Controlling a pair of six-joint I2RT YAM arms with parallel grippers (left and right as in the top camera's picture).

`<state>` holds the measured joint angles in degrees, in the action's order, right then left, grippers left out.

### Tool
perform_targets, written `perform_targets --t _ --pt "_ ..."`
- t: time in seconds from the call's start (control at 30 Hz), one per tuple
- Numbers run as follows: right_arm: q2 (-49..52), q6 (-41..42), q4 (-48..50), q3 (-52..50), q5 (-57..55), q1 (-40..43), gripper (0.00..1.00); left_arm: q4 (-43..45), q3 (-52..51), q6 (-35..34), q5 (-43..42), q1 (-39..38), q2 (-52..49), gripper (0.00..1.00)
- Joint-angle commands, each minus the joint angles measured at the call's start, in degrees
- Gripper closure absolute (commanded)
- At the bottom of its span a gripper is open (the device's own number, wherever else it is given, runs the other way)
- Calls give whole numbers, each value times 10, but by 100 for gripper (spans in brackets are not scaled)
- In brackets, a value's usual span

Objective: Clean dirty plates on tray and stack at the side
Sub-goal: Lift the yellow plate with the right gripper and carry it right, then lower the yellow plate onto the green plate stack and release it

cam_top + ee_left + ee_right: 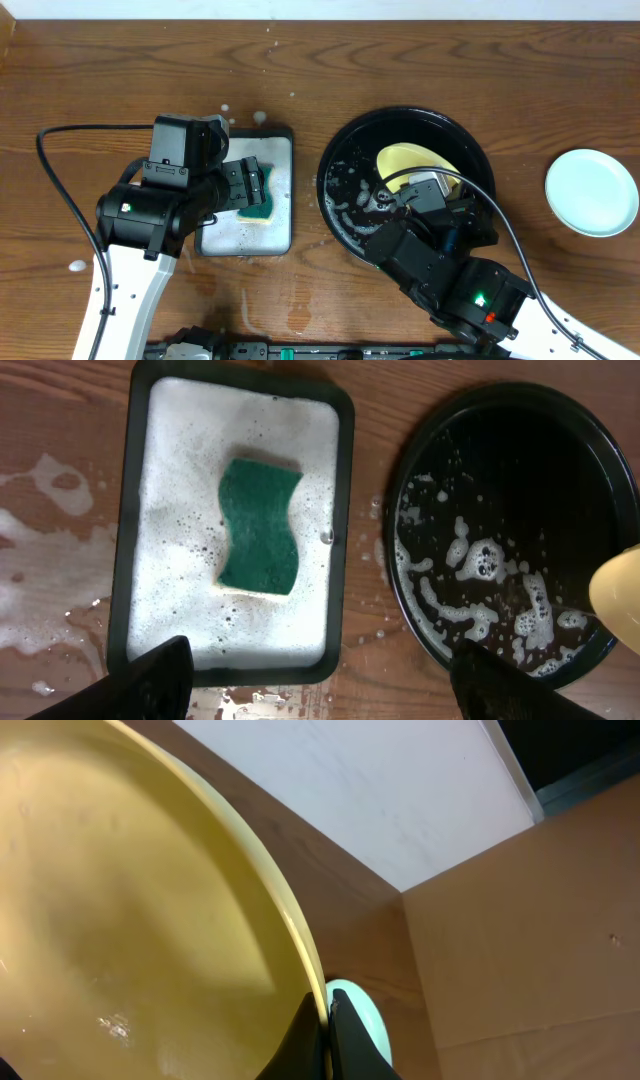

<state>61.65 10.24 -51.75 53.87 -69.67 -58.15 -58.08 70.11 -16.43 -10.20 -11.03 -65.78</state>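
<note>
Far left of the black round tray (pixel 350 140), soapy puddles (pixel 40 590) lie spread on the wooden table (pixel 100 60). Just left of the tray, not touching it, sits the smaller rectangular dark tray (pixel 280 160) with a white foamy inside. A green wavy-edged sponge (pixel 260 525) lies flat in that foam, alone. The left gripper (pixel 325 685) hangs above the rectangular tray, left of the round one; its jaws stand wide apart with nothing between them, and the sponge lies clear of both fingertips.

The round tray (pixel 520 470) has patches of white suds (pixel 480 560) on the left part of its floor. Over its middle the right gripper (pixel 405 190) holds the yellow plate (pixel 410 160), tilted and raised off the tray floor. In the right wrist view the two fingers (pixel 322 1030) are pinched narrow on the plate's rim, and the plate's face (pixel 130 900) looks glossy, wet and free of red.

Well to the right of the tray, a pale mint-green plate (pixel 591 192) rests flat on the table; whether another plate lies under it I cannot tell
</note>
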Motion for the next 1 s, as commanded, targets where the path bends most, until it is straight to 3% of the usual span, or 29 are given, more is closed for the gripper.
perform_targets --t 0.0,0.13,0.27,0.43,0.6,0.67,0.83,0.97 --pt "-4 32 3 5 -7 15 99 -1 7 5 -3 1 2 17" --pt "-3 95 3 4 59 59 99 -1 7 5 -3 1 2 17" --pt "1 139 15 4 168 174 99 -1 7 5 -3 1 2 18" --pt "1 119 39 4 412 395 99 -1 7 5 -3 1 2 17" --pt "9 63 93 4 730 666 99 -1 7 5 -3 1 2 18" --pt "24 62 115 4 798 778 99 -1 7 5 -3 1 2 17" --pt "97 105 143 4 839 976 99 -1 7 5 -3 1 2 17" --pt "186 139 167 4 839 1064 99 -1 7 5 -3 1 2 17"
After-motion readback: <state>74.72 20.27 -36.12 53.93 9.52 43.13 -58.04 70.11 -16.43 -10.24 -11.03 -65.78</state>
